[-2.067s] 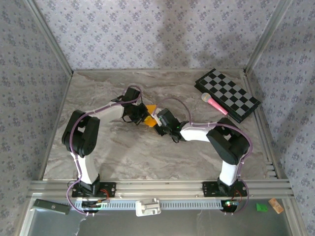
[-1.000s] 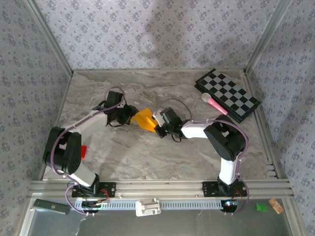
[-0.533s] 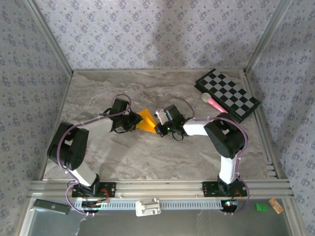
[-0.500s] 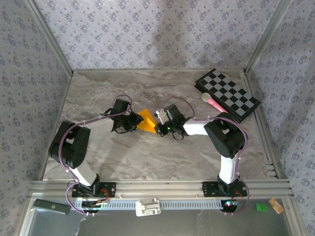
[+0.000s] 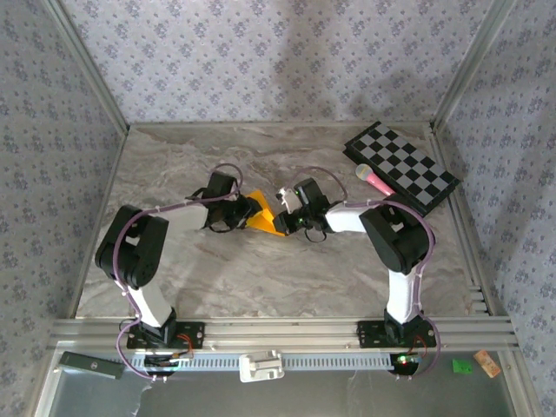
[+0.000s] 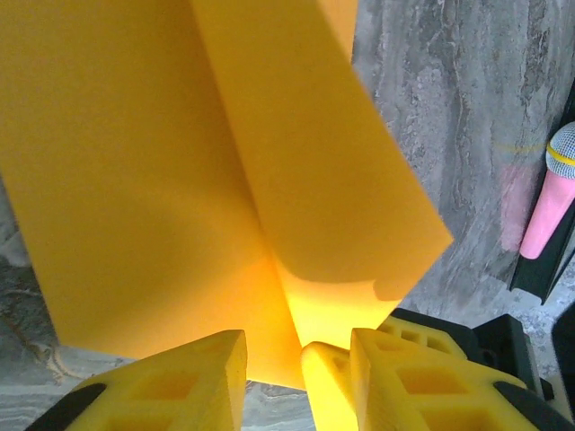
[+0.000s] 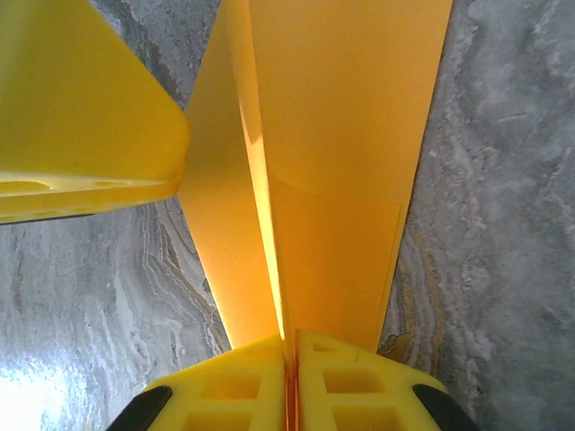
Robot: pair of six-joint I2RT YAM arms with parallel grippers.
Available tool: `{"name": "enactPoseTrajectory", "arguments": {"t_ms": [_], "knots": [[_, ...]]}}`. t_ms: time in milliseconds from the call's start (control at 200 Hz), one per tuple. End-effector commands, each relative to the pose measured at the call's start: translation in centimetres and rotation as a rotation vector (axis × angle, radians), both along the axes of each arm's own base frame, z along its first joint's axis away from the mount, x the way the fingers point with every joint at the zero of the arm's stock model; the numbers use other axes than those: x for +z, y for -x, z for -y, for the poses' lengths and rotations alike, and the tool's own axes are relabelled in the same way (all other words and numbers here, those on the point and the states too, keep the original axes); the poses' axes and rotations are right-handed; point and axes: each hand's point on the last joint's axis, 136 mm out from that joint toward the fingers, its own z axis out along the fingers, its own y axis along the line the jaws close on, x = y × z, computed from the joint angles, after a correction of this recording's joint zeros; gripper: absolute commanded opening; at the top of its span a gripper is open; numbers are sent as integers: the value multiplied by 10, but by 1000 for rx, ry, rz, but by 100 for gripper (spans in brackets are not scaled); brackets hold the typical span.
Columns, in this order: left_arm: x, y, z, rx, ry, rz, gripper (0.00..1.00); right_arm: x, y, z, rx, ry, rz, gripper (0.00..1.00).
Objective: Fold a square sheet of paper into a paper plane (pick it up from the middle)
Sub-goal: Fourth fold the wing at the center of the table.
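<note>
Midway across the table (image 5: 200, 278) the part-folded sheet of paper (image 5: 261, 215) is clamped at its crease by the right gripper (image 7: 289, 346); the left gripper (image 6: 301, 355) is held narrowly parted astride the fold. Light, limp — judged best gripped along the stiffer crease.

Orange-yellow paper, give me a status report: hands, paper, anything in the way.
Right hand shut on the folded orange-yellow paper sheet. Left hand open astride its raised fold. Black-and-white checkered board and pink-handled microphone far right, away from the paper.
</note>
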Motion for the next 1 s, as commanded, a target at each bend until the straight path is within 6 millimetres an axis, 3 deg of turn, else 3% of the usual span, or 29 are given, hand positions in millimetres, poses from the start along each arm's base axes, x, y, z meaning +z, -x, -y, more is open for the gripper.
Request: {"name": "enactPoseTrajectory", "arguments": {"t_ms": [0,625,795,994], "knots": [[-2,-2,6,-42,-9,10,35,-1,2,-3,2,-21,-72,11],[-30,9,-4,-52,-104,-90,39,-5,-2,-3,-18,-62,-220,11],[-26,7,-8,-63,-135,-78,38,-9,0,-3,-11,-55,-248,11],[-6,0,-12,-80,-166,-15,36,-9,2,-3,-6,-45,-280,8]]}}
